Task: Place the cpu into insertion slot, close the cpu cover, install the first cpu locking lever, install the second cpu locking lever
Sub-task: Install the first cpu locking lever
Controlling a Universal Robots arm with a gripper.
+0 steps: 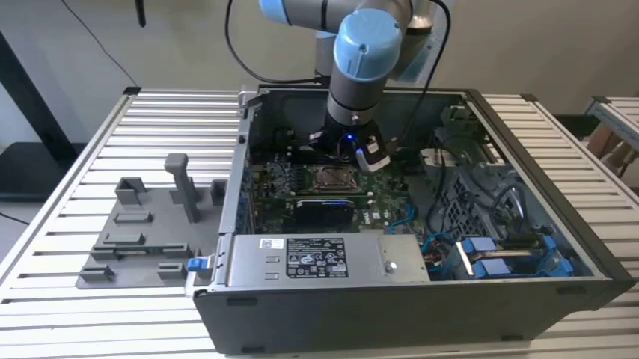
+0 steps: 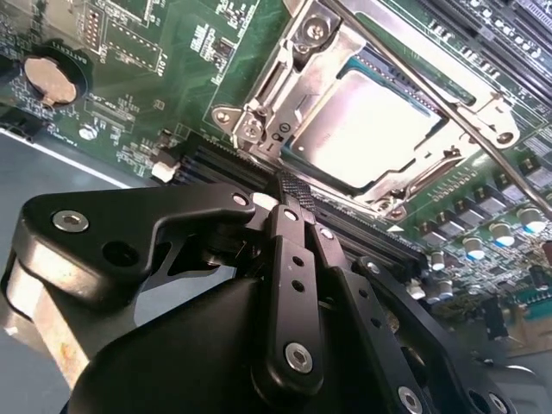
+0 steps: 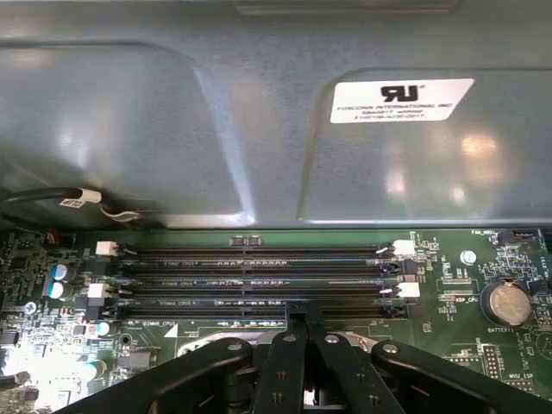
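Silver cpu (image 2: 366, 121), just beyond fingers (image 2: 293, 191), seemingly together

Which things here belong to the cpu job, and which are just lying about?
Job: cpu, seated in its socket; cpu cover; locking lever; gripper.
Lying about: power-supply box; grey holder; coin battery; memory slots.

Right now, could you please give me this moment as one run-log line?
chip seated | cover down over chip | lever rod up, slanting across cover | fingers shut, empty, beside cover
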